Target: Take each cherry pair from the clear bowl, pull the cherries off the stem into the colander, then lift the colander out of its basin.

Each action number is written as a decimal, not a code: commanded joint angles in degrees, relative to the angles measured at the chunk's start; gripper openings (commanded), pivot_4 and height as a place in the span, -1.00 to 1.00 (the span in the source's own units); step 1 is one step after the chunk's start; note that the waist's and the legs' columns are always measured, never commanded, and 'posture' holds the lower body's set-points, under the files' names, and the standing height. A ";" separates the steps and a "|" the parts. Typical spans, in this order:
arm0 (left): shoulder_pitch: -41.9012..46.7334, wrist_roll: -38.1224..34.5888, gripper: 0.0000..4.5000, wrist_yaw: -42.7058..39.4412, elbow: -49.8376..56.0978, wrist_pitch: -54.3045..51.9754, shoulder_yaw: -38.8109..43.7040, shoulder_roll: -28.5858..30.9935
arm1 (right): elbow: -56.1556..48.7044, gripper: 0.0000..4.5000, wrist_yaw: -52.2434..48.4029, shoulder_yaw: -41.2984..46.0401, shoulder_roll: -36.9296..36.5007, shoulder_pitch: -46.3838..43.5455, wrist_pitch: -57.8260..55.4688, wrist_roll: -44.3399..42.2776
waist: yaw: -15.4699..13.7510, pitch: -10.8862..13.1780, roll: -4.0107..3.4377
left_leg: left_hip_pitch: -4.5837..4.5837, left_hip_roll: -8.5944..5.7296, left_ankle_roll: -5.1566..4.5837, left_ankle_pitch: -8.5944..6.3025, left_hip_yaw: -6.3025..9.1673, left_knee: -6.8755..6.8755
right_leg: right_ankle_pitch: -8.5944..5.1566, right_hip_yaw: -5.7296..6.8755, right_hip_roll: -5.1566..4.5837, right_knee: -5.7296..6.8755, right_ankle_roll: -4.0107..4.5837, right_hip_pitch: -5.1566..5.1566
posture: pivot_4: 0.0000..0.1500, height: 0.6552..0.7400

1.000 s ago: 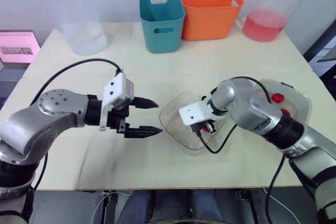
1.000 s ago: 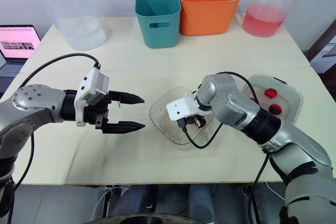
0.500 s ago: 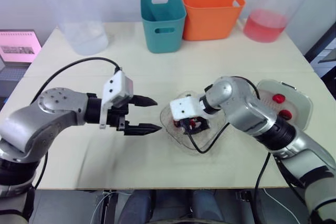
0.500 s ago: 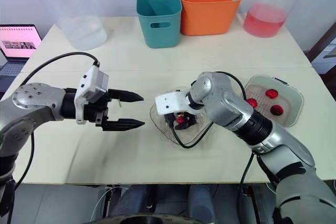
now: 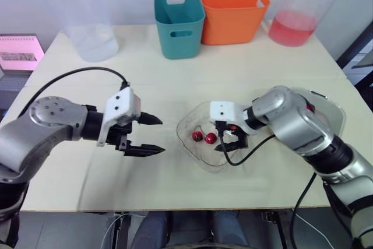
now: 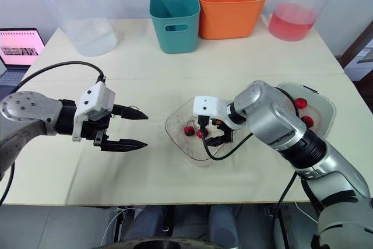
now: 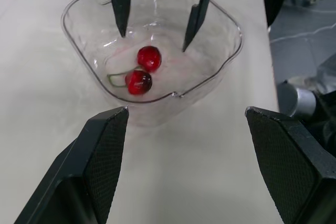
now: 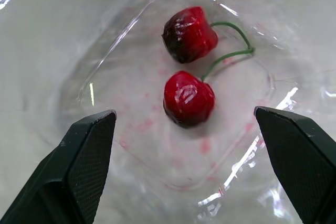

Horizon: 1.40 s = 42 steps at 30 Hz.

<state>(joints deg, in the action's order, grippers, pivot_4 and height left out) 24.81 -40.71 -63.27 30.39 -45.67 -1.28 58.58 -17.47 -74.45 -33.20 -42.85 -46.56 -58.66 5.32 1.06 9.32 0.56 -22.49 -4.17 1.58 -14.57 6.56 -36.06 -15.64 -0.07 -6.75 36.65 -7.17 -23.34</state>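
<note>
Widest first: the desk (image 5: 175, 74), and by its right edge the colander (image 6: 326, 102) in its basin, two loose cherries (image 6: 300, 103) already inside, though from here I can't separate colander from basin. The clear bowl (image 5: 187, 122) sits mid-desk, toward the front edge.

Here's the change. The right gripper (image 5: 232, 138) was down over the fruit on the bowl's left side half a second ago. It has now backed off to the bowl's right side, fingers spread, nothing between them. The left gripper (image 5: 161, 135) has eased away toward the left edge, fingers also wide apart and empty. The cherry pair (image 8: 188, 98) lies loose on the bowl's floor, both cherries on the stem. That reads as a missed or dropped pick, so this pair needs grasping again.
</note>
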 commanded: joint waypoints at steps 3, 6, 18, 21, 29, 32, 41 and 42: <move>0.22 -0.34 0.67 -0.03 1.10 0.33 1.60 0.17 | 1.90 0.98 2.38 -1.75 1.51 -1.62 0.22 -0.70 | -0.06 0.00 0.00 | 0.00 0.00 0.01 0.00 0.00 -0.02 | 0.00 0.00 0.00 0.00 0.00 0.01 | 1.00 1.00; 0.29 -0.41 0.67 0.52 1.29 0.17 1.79 -0.18 | 2.86 0.98 2.80 -2.91 1.58 -1.77 0.78 -0.83 | -0.12 0.00 0.00 | 0.00 0.00 0.01 0.00 0.01 -0.03 | 0.00 0.00 -0.01 0.00 0.00 0.01 | 1.00 1.00; 0.61 0.29 0.67 0.84 0.00 0.81 1.36 -0.75 | 2.27 -0.76 4.90 -2.33 0.59 -3.07 2.31 -1.62 | -0.09 0.00 0.00 | 0.00 0.00 0.01 0.00 0.01 -0.02 | 0.00 0.01 0.00 0.00 0.00 0.01 | 1.00 1.00; 0.94 0.00 0.67 0.40 -1.33 0.85 1.98 -0.77 | -0.04 -0.76 5.35 1.46 -1.72 -3.40 1.94 -2.66 | -0.13 0.00 0.00 | 0.00 -0.01 0.01 0.00 0.01 -0.02 | 0.00 0.00 0.00 0.00 0.00 0.01 | 1.00 1.00; 10.40 -4.40 0.67 4.73 -12.49 -1.29 5.95 -8.09 | -7.69 -0.76 5.49 20.89 -10.06 3.22 13.74 -10.44 | -0.39 -0.01 0.03 | 0.00 -0.01 -0.08 -0.05 0.03 -0.07 | 0.00 0.09 -0.02 -0.05 0.00 0.12 | 1.00 1.00; 17.88 -3.35 0.67 6.56 -19.13 -1.24 4.46 -13.27 | -5.83 -0.76 10.97 25.13 -7.91 1.95 18.49 -9.83 | -0.31 0.00 0.04 | 0.00 -0.03 -0.02 -0.01 0.01 -0.10 | 0.00 0.09 -0.02 0.00 -0.01 0.12 | 1.00 1.00; 37.88 -3.16 0.67 12.34 -40.35 -8.23 4.39 -26.01 | -2.87 -0.76 20.14 22.97 -2.30 -1.87 36.61 -3.96 | -0.02 0.01 0.06 | 0.00 -0.14 0.03 0.02 -0.01 -0.11 | 0.00 0.08 -0.02 0.28 -0.01 -0.05 | 1.00 1.00; 39.37 -2.41 0.67 12.27 -42.30 -8.38 3.96 -26.70 | -2.50 -0.76 20.53 22.59 -2.16 -2.17 38.04 -3.15 | -0.01 0.01 0.06 | 0.00 -0.14 0.04 0.02 0.00 -0.11 | 0.00 0.08 -0.02 0.30 -0.01 -0.05 | 1.00 1.00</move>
<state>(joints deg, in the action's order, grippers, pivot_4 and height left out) 62.00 -43.90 -51.00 -10.47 -53.64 2.34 31.74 -19.69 -55.27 -11.34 -44.98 -46.99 -23.49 0.69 1.05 9.33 0.62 -22.49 -4.32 1.62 -14.55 6.56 -36.17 -15.64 0.02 -6.78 36.94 -7.19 -23.39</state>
